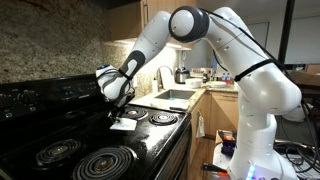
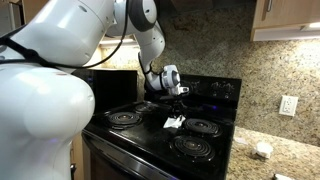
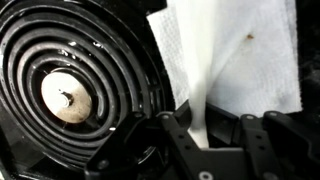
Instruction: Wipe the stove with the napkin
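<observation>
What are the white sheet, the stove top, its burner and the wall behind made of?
Napkin: thin paper, it seems; matte, embossed, creased.
Stove top: glossy black, likely enamelled metal or glass; it mirrors the light.
Burner: dark metal coil.
Wall: speckled polished stone, probably granite.

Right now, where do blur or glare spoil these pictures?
Wrist view: the fingers are dark and out of focus, the napkin almost washed-out white, the coil burner sharp with small glints. In an exterior view the glossy stove mirrors light; in an exterior view the robot's white body fills the foreground, bright and soft.
</observation>
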### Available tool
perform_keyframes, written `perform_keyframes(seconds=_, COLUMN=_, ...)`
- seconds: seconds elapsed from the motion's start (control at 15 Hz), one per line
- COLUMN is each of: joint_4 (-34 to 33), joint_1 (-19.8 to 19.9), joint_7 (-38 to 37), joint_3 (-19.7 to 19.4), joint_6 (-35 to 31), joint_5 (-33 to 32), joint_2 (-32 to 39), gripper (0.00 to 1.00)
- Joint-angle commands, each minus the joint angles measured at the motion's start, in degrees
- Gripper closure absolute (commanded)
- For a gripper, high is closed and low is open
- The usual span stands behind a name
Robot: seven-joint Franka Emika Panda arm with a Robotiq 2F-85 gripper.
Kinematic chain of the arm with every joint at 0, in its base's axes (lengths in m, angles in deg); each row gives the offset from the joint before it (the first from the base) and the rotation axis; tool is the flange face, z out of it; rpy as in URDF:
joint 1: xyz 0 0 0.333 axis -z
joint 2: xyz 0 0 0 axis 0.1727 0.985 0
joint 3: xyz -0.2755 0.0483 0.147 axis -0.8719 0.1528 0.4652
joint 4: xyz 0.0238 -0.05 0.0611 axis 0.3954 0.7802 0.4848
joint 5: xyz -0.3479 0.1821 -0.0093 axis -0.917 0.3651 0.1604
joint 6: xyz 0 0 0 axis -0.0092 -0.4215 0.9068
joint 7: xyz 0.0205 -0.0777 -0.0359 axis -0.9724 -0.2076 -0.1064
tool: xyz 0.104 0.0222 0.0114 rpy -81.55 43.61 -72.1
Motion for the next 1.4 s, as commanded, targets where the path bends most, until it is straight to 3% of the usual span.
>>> perform_keyframes(seconds=0.0, joint_4=0.5, joint_1=1.6, joint_7=1.5, joint_3=0.4, joint_6=-0.1, joint_5=0.6, joint_2=1.4, gripper=0.91)
perform_keyframes(seconds=0.67, joint_4=20.5, joint_1=1.2, joint_7=-1.6, joint_3=0.6, joint_6=-13.4, joint_5=2.3, joint_2=-9.1, gripper=0.91)
perform_keyframes(seconds=0.93, joint_4=26.9, joint_1=-0.7, joint_7=-3.4, joint_3=1.6, joint_6=-15.0, joint_5=2.4, joint_2=-13.4, gripper=0.92)
perform_keyframes(seconds=1.07, joint_4=27.8, joint_1=-1.1, joint_7=-3.7, joint_3=3.0, joint_6=-15.3, joint_5=3.3, joint_2=-13.7, gripper=0.91)
perform_keyframes(seconds=1.33, joint_4=22.9, joint_1=-1.4, joint_7=-2.6, joint_3=5.7, joint_6=-14.7, joint_5=5.6, joint_2=-9.8, gripper=0.92)
